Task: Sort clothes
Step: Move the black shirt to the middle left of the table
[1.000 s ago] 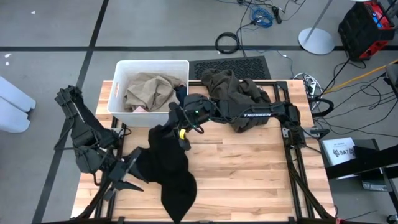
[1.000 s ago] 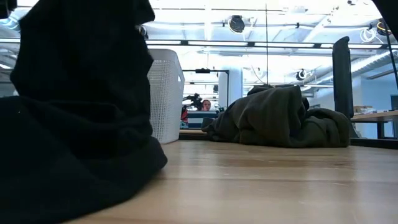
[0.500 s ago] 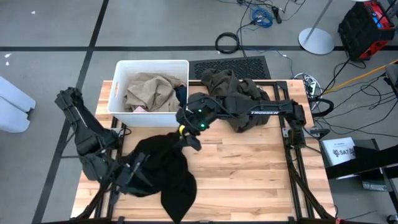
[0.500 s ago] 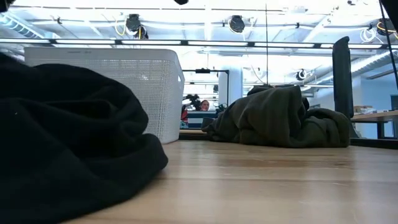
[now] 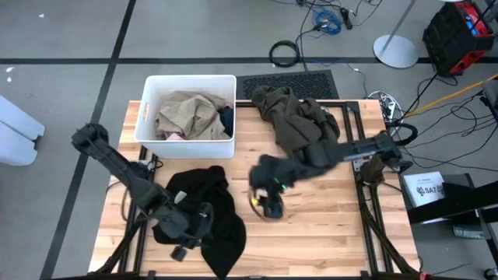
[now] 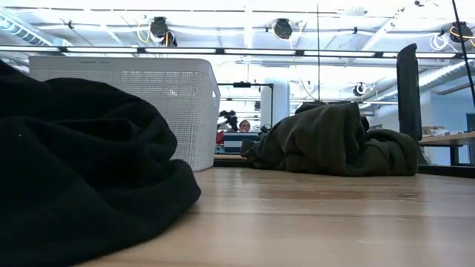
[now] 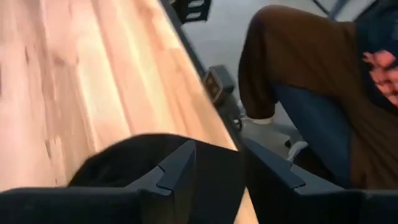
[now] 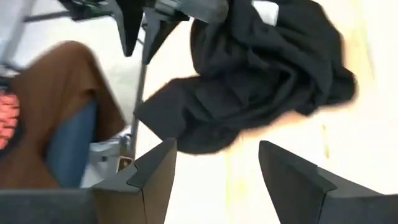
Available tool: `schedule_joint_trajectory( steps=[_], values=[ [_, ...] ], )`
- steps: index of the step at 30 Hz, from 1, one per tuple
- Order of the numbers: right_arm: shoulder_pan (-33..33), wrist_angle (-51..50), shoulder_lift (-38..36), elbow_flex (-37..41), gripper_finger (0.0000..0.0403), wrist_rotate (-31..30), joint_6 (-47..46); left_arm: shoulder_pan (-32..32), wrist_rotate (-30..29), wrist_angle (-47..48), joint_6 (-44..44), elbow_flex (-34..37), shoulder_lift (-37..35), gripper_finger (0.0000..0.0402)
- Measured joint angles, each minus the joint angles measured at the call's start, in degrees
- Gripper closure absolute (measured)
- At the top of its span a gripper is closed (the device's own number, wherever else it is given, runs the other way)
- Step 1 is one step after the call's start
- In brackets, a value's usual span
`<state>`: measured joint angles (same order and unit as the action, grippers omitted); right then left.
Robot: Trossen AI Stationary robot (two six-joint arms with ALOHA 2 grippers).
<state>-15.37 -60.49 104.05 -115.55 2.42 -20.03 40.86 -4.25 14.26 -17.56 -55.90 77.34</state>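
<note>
Now both open tools, left (image 5: 189, 231) and right (image 5: 268, 204), flank the black garment (image 5: 208, 210).

A wooden table (image 5: 311, 218) carries everything. A white bin (image 5: 187, 115) stands at one far corner of it, and it is the landmark here. Just beside the bin, along the same far edge, an olive-brown garment (image 5: 296, 120) lies heaped on the boards. On the near side of the bin a black garment (image 5: 214, 214) lies spread, reaching to the table's near edge.
</note>
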Motion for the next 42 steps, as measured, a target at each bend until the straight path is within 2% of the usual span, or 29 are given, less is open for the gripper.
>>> schedule_joint_trajectory(
  steps=[3,5,7,9,11,13,18,25,30,34,38,42],
  values=[
    [-6.6,-4.8,-1.3,0.0,0.0188,-15.6,-4.9,-0.4,1.6,-1.9,-2.9,0.0,4.7,0.0265],
    [-11.2,-6.1,-1.4,0.0,0.0188,-28.2,-7.3,-0.4,1.7,-2.8,-2.7,0.0,7.8,0.0265],
    [-15.2,-6.1,-1.4,0.1,0.0188,-38.3,-9.5,-0.4,1.6,-3.2,-1.5,0.0,10.9,0.0265],
    [-18.2,-5.5,-1.2,0.1,0.0188,-44.9,-11.9,-0.4,1.6,-3.1,0.4,0.0,13.8,0.0265],
    [-20.7,-5.6,-1.0,0.1,0.0188,-48.8,-14.4,-0.4,1.6,-3.3,2.4,0.0,16.2,0.0265],
    [-22.4,-5.6,-0.6,0.1,0.0188,-50.6,-16.0,-0.4,1.6,-4.3,4.0,0.0,18.1,0.0265],
    [-25.7,-6.2,-0.4,0.1,0.0188,-50.3,-18.0,-0.5,0.9,-4.4,6.1,0.0,20.8,0.0260],
    [-28.2,-5.7,-0.3,0.7,0.0188,-50.4,-20.5,-0.9,-2.8,-4.2,6.3,-1.7,21.2,0.0226],
    [-28.2,-5.8,-0.1,1.7,0.0188,-50.3,-20.9,-1.7,-3.5,-4.6,9.1,-5.6,21.1,0.0195],
    [-27.6,-5.8,-0.1,1.8,0.0188,-50.3,-21.1,-1.9,-2.9,-1.4,9.0,-5.7,21.2,0.0174],
    [-26.9,-5.7,-0.1,1.8,0.0188,-50.3,-21.5,-1.9,-2.2,4.1,10.4,-5.7,23.7,0.0164],
    [-26.6,-5.7,-0.1,1.8,0.0188,-50.3,-22.4,-2.1,-2.2,3.7,10.9,-5.6,26.8,0.0163]
  ],
)
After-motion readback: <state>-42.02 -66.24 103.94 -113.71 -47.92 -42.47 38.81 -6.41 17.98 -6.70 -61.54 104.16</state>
